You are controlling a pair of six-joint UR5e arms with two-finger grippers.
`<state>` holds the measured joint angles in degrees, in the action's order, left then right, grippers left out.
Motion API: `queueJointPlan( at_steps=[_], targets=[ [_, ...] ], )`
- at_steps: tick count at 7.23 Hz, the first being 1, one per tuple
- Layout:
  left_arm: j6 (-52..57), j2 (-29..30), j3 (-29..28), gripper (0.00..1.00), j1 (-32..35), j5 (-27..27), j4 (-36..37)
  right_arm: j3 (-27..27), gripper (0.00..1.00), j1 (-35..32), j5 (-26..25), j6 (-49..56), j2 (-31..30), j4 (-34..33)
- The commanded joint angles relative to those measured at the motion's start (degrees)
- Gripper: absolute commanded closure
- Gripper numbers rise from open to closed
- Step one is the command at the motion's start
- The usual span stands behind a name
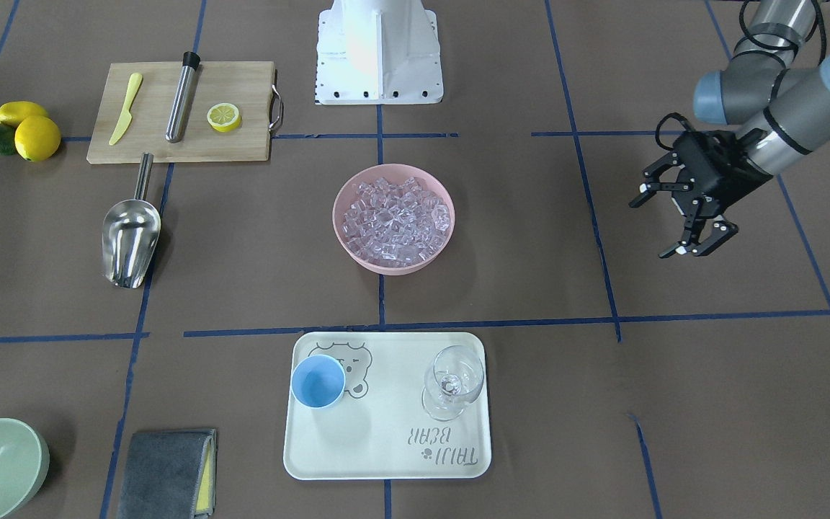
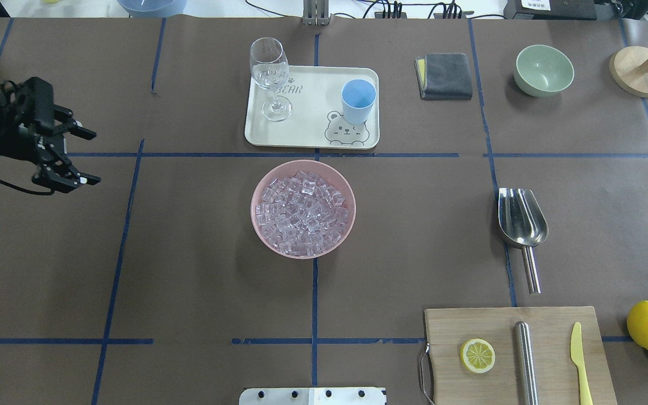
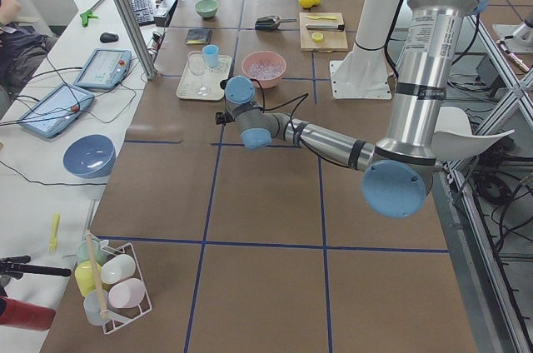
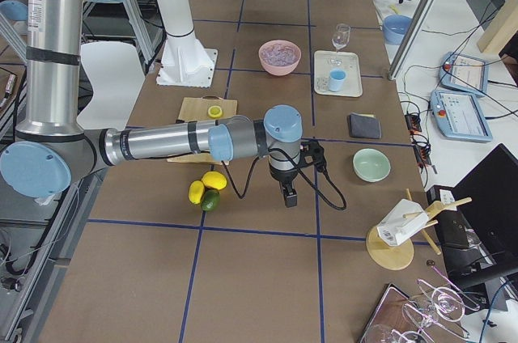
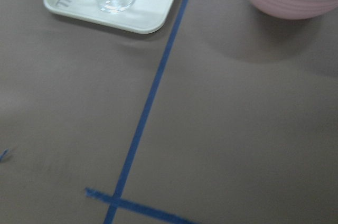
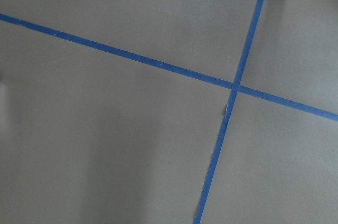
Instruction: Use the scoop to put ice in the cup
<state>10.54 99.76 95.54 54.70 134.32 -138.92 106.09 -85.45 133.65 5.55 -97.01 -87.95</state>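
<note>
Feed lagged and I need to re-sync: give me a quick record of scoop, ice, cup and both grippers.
scoop: lying on the table, handle toward the cutting board, not held
ice: piled in the pink bowl, mid-table
cup: upright on the tray, apart from the wine glass; looks empty
left gripper: open, empty, far from the scoop
right gripper: shows only in the right side view; open
progress: nothing scooped yet
</note>
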Motion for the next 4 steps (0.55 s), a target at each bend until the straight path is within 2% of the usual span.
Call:
queueJointPlan(
  at_steps=[1, 2, 3, 4],
  targets=[
    [-1.84, 5.41, -2.35, 0.00, -8.43, -0.54, -0.82, -0.01, 0.00, 1.51, 0.04, -0.01, 0.07, 0.32],
    [-1.84, 7.80, -6.11, 0.00, -11.07, -3.24, -6.22, 0.08, 0.00, 1.60, 0.21, -0.01, 0.07, 0.32],
    [-2.36, 7.99, -9.98, 0.00, -14.93, -7.10, -15.84, 0.08, 0.00, 1.60, 0.38, -0.01, 0.07, 0.32],
    [-4.89, 8.87, -12.19, 0.00, -18.71, -10.53, -20.98, 0.08, 0.00, 1.60, 0.39, -0.01, 0.07, 0.32]
  ],
)
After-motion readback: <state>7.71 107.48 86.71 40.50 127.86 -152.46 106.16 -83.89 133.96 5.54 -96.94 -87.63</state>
